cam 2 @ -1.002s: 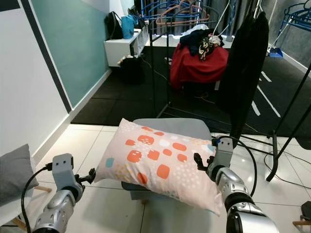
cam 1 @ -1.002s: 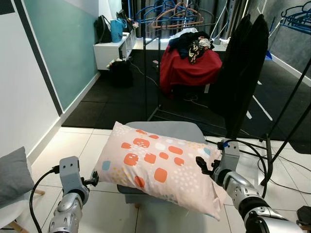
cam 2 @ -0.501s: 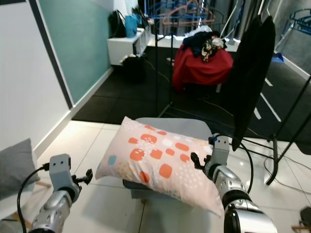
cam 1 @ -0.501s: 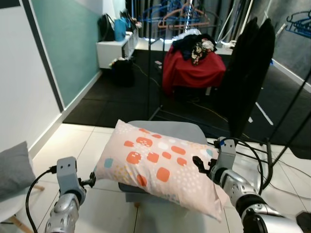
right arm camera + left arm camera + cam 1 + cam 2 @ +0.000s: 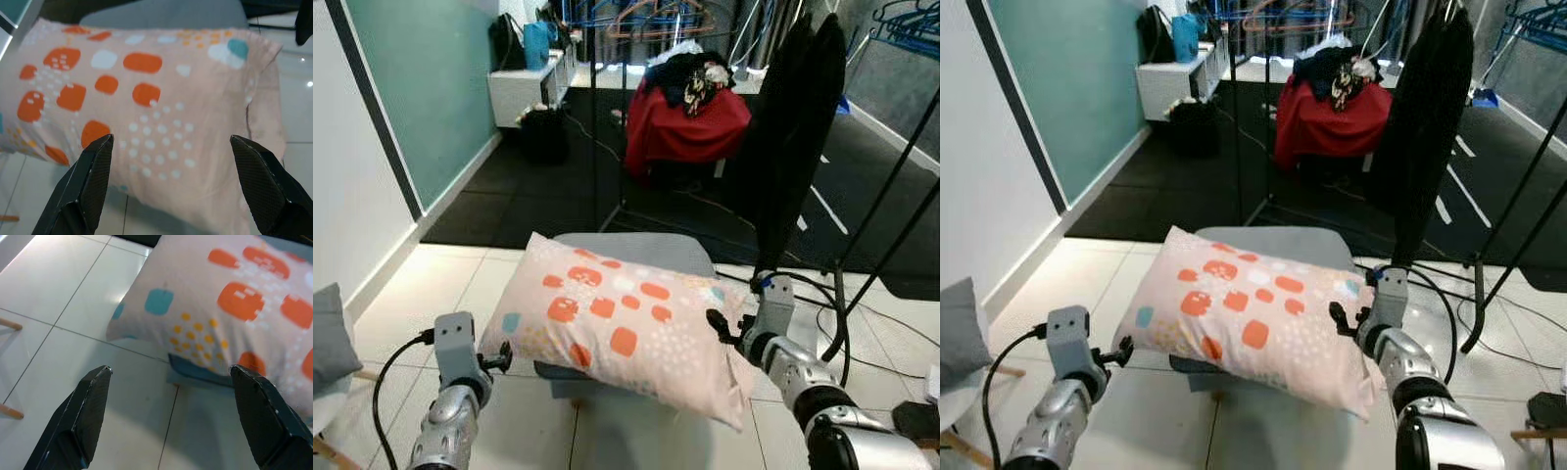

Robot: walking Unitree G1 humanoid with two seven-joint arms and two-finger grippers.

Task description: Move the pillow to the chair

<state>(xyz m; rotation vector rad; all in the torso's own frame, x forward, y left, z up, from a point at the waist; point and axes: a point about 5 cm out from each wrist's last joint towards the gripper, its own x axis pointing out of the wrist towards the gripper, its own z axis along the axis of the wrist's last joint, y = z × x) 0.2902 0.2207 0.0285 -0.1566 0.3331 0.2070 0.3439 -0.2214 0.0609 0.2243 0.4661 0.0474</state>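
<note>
- Pillow (image 5: 617,318) lies across grey chair (image 5: 636,251), overhanging toward 5 o'clock, apparently delivered.
- Left gripper (image 5: 171,416) and right gripper (image 5: 168,181) flank it, jaws released, grasping nothing.

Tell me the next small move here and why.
Probably move the right pincer to the pillow's front right corner and push it straighter. The pillow already lies across the grey chair. The left pincer and right pincer are both open beside its ends, gripping nothing. One corner overhangs the seat's front, so a light nudge back might help.
</note>
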